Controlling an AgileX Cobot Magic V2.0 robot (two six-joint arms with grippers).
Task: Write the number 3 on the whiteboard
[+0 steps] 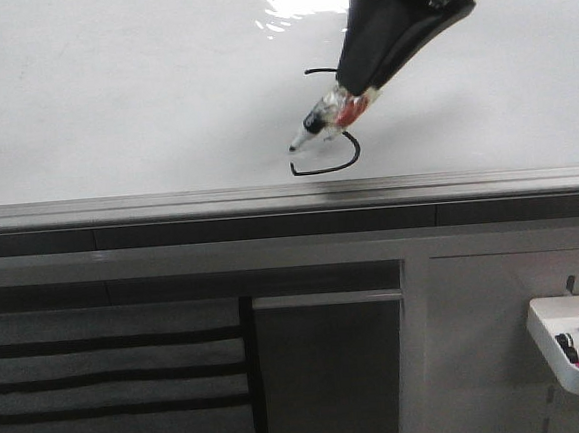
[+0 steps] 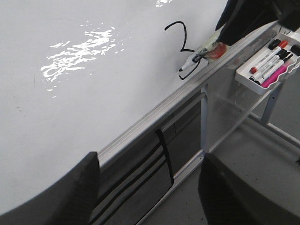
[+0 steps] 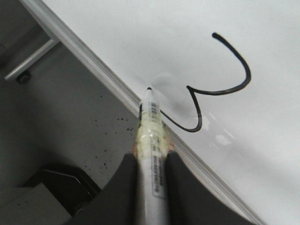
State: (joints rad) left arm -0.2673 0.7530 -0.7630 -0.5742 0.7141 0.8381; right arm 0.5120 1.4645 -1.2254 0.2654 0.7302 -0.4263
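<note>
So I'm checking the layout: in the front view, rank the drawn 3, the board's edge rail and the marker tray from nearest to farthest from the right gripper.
1. The 3, just below the right gripper.
2. The edge rail, lower, under the 3.
3. The marker tray, far off at the lower right.

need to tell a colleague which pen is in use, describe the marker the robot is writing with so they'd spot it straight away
Find the large glossy white whiteboard and go to its lower edge, beside the thin black hand-drawn number 3. There the right gripper clamps a white tape-wrapped marker, black tip at the board. The other markers lie in a small white tray.
</note>
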